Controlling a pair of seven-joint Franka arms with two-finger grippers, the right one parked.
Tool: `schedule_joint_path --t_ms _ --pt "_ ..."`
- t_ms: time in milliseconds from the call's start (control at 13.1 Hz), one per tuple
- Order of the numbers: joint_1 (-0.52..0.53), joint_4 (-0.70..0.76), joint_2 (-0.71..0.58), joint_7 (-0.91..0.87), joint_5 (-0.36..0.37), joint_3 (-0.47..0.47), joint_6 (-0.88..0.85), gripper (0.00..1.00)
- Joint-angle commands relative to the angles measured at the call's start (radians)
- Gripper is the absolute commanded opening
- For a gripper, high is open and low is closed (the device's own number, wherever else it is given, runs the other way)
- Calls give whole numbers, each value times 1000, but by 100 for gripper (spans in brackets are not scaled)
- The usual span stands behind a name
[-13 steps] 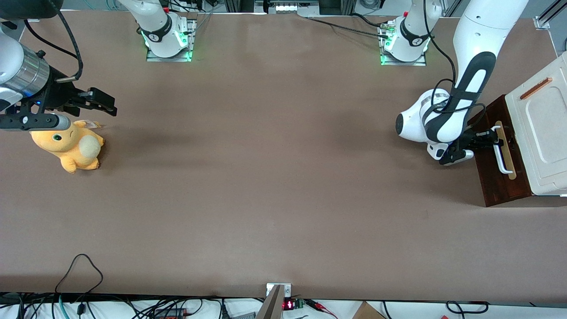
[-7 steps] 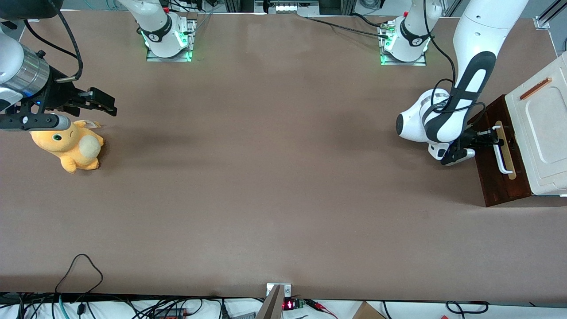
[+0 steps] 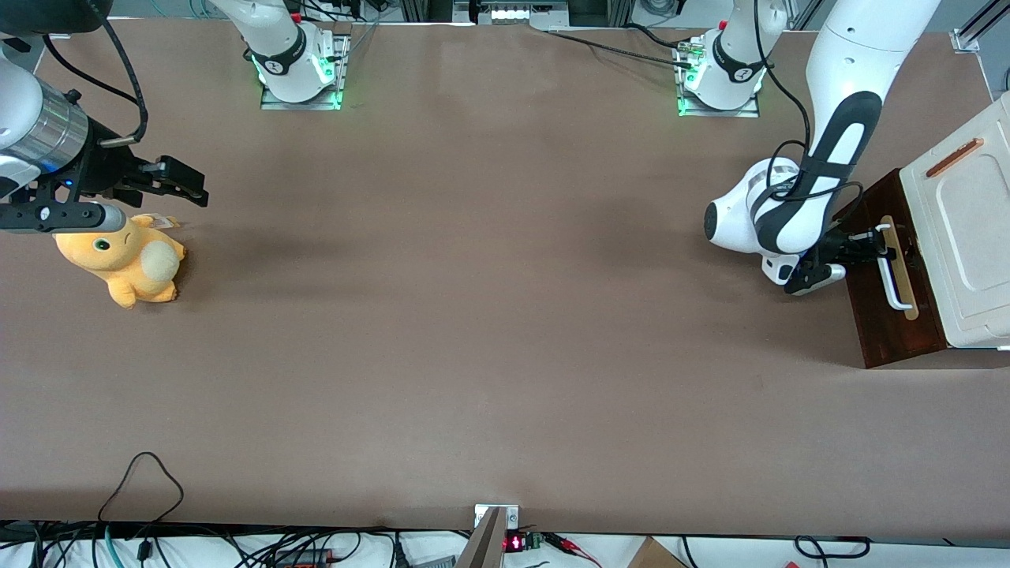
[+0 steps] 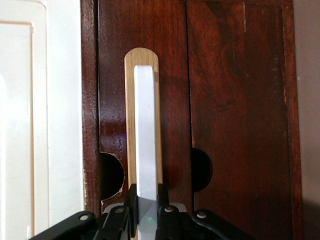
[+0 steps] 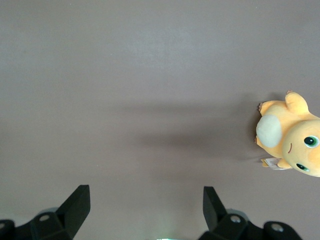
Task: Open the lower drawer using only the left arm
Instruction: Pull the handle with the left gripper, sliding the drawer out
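Note:
The lower drawer's dark brown front (image 3: 885,323) stands at the working arm's end of the table, under the cream-white cabinet top (image 3: 966,229). Its white bar handle (image 3: 894,278) lies on a pale wood strip (image 3: 907,293). The left arm (image 3: 789,221) reaches to it, and its black gripper (image 3: 877,240) sits at the handle's end farther from the front camera. In the left wrist view the gripper (image 4: 146,194) is shut on the white handle (image 4: 146,125), with one finger (image 4: 130,200) on each side of the bar. The drawer front (image 4: 112,100) looks flush with the panel beside it (image 4: 240,110).
An orange plush toy (image 3: 126,260) lies toward the parked arm's end of the table, also in the right wrist view (image 5: 292,137). Two arm bases (image 3: 718,75) stand at the table's edge farthest from the front camera. Cables (image 3: 142,489) lie at the nearest edge.
Almost nothing. The left arm's wrist has shifted very slightly; the gripper stays on the handle and the drawer front has not visibly moved.

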Motion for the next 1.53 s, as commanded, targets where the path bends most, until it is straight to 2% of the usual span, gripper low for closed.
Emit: schedule_joint_path --t_ms 0,383,612,689,765,842,918,1071,1148,1301,1454 --pt "-35 3 -20 -7 7 -37 -10 0" --pt "-70 26 -19 2 -96 -143 -8 0" --pt "-77 29 -19 5 -108 -164 -8 0" --pt "-77 27 -19 13 -108 -164 -8 8" --pt "-77 27 -19 26 -108 -164 -8 35" --pt "-77 27 -19 39 -108 -162 -8 90" --pt "-77 27 -22 39 -108 -163 -10 100" --pt "-77 32 -22 37 -119 -164 -8 100" --pt "-77 61 -22 37 -168 -164 -8 100" --pt "-77 159 -40 45 -353 -164 -4 100" --pt "-77 207 -83 149 -456 -165 -4 100"
